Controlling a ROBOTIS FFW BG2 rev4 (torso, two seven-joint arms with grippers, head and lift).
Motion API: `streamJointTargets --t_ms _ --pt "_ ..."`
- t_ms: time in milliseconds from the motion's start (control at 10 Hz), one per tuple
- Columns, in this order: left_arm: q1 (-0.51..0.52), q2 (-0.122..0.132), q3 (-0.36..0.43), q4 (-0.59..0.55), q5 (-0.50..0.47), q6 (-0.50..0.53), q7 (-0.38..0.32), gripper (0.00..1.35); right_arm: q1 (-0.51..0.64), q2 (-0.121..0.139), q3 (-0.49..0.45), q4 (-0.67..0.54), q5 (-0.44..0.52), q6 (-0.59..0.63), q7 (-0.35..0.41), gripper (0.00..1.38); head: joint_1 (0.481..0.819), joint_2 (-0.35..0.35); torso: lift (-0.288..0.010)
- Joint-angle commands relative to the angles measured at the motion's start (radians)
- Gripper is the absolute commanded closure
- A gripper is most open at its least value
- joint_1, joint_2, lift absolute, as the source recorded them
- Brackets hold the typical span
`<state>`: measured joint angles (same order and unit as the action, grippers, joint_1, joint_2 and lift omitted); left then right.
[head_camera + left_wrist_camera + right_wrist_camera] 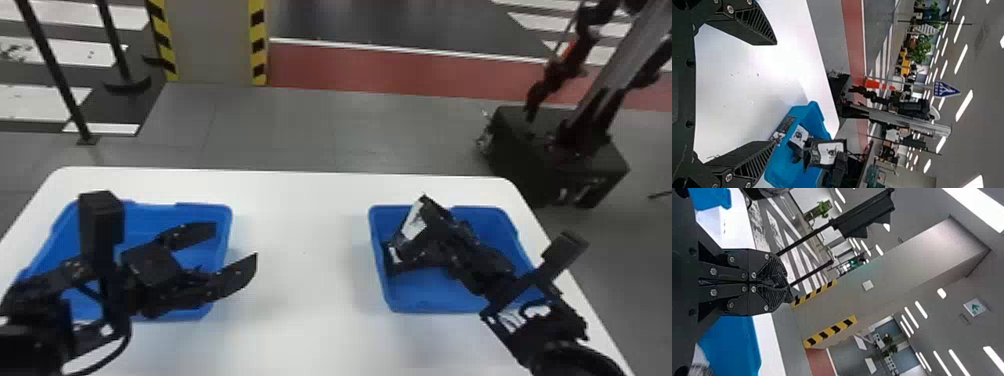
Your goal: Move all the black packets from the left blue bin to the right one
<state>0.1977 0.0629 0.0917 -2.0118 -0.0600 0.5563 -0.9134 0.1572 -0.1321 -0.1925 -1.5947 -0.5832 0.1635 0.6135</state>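
Releasing looks like the next call: a black packet (414,225) is at the tip of the right gripper (784,284), its jaws together and apparently clamped on it, over the right blue bin (425,295). In the head view it lies toward ten o'clock from that gripper's body, its labelled face seeming to run from one to seven o'clock — near the bin's ten o'clock corner. Another packet lies in the bin. The right arm is the nearer; the left gripper (235,242), jaws spread, hangs at the left blue bin's (155,212) three o'clock side.
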Motion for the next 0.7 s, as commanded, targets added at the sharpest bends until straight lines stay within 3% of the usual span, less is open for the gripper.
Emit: streamJointTargets --t_ms 0,100,200,300,400,600 --pt "0.053 0.002 0.079 -0.054 -0.014 0.023 -0.006 0.14 0.0 -0.021 -0.022 0.062 0.0 -0.006 -0.011 1.27 0.695 -0.136 -0.11" --pt "0.075 0.0 0.117 -0.083 -0.024 0.028 -0.009 0.14 -0.005 -0.032 -0.024 0.101 -0.001 -0.004 -0.024 1.27 0.695 -0.129 -0.11" --pt "0.085 0.0 0.151 -0.11 -0.04 0.025 -0.015 0.14 -0.005 -0.038 -0.024 0.123 -0.003 0.003 -0.046 1.0 0.695 -0.124 -0.11" --pt "0.089 0.002 0.181 -0.127 -0.055 0.025 -0.019 0.13 0.01 -0.04 -0.041 0.091 0.051 -0.002 -0.093 0.39 0.695 -0.112 -0.11" --pt "0.082 0.003 0.217 -0.127 -0.089 0.02 -0.025 0.13 0.049 -0.04 -0.064 0.003 0.137 -0.043 -0.15 0.0 0.695 -0.103 -0.11" --pt "0.065 0.028 0.237 -0.122 -0.179 0.03 -0.035 0.13 0.177 -0.012 -0.064 -0.203 0.195 -0.141 -0.241 0.22 0.695 -0.101 -0.11"
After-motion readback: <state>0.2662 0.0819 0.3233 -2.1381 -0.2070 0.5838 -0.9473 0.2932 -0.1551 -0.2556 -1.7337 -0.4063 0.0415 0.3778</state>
